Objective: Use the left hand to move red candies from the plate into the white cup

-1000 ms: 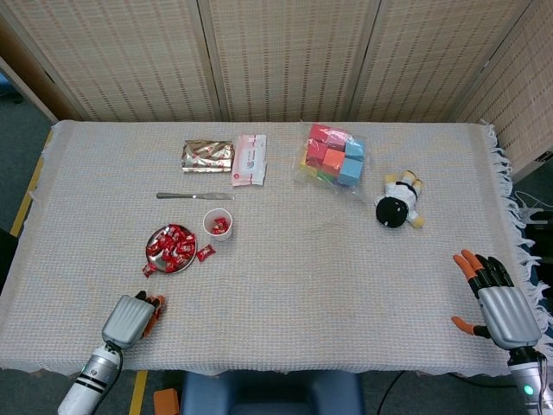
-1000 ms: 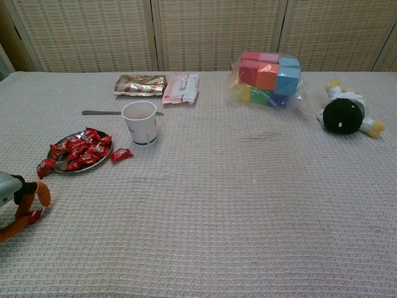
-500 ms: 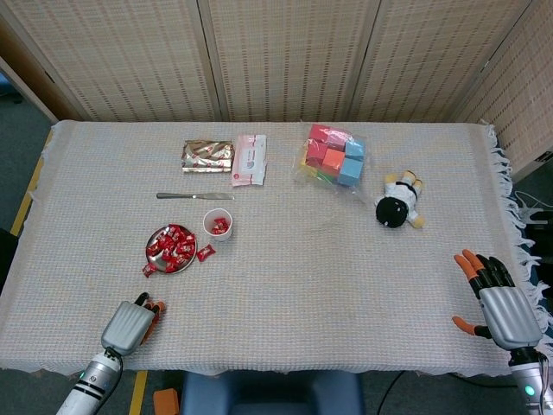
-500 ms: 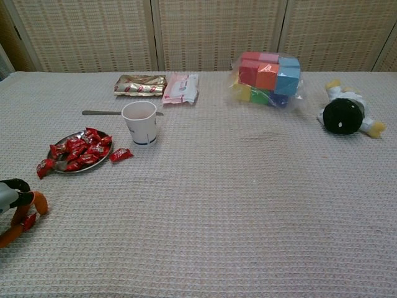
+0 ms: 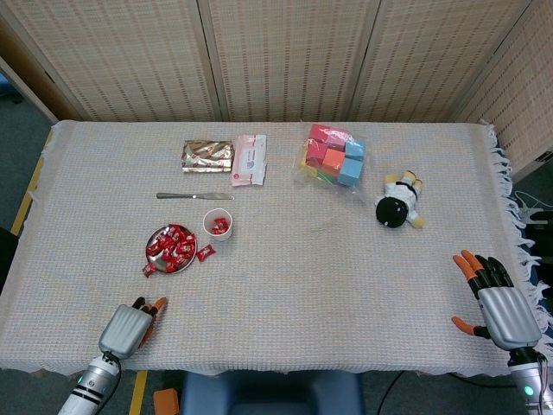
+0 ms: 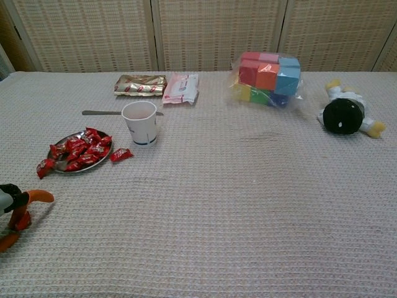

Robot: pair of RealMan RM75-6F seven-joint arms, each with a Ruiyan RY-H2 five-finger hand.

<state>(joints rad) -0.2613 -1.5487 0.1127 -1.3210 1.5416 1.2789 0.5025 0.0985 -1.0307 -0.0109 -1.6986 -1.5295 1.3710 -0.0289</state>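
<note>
Left hand [image 5: 128, 327] at the near table edge, well apart from the plate [image 5: 156, 239], fingers loosely curled, a small red item seemingly between them; grip uncertain. Right hand [image 5: 498, 306] at the far right edge, fingers spread, empty. Candies [image 5: 173, 245] heaped on the plate, two beside it; cup [image 5: 218, 225] just right, candies inside. Knife [image 5: 194, 196] behind the cup.

the left hand [image 5: 128, 328] has stayed at the table's near edge [image 5: 259, 370].
</note>
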